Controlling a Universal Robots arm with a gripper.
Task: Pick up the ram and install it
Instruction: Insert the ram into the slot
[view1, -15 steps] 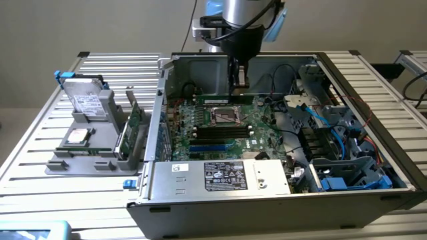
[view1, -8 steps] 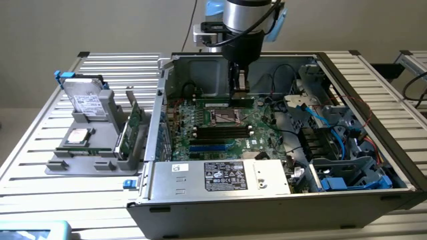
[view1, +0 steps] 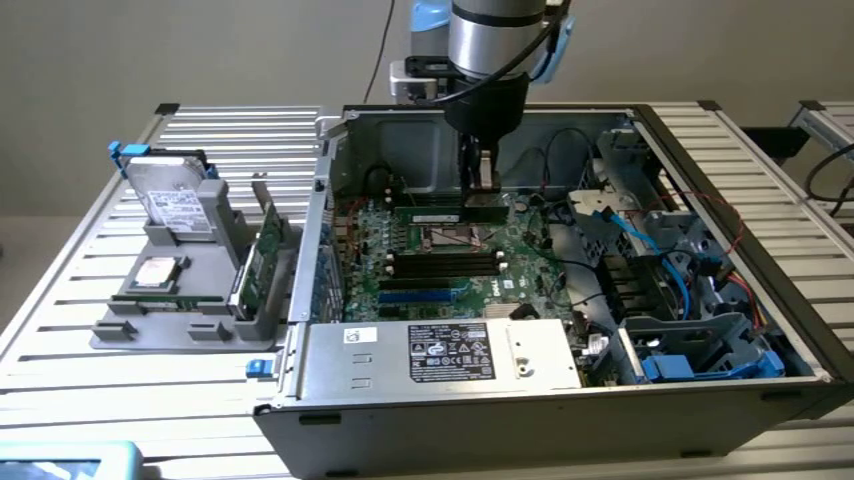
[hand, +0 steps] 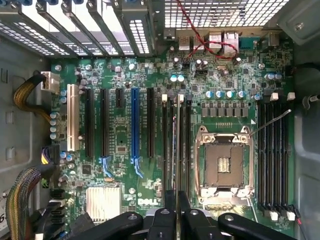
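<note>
In the exterior view my gripper (view1: 481, 188) reaches down into the open computer case (view1: 334, 180), shut on the ram (view1: 447, 215). The ram is a slim green stick held level just over the motherboard (view1: 441, 265). The wrist view looks straight down the stick, so the ram (hand: 176, 150) appears edge-on as a thin line between my black fingers (hand: 165, 220). It runs along the group of black memory slots (hand: 166, 145) beside the CPU socket (hand: 223, 160). Whether it touches a slot I cannot tell.
Another bank of memory slots (hand: 272, 150) lies on the socket's other side. The power supply (view1: 454, 352) sits at the case front, with cables and drive bays (view1: 681, 300) on the exterior view's right. Outside the case, a grey fixture (view1: 174, 300) holds a hard drive (view1: 171, 200) and an expansion card (view1: 267, 240).
</note>
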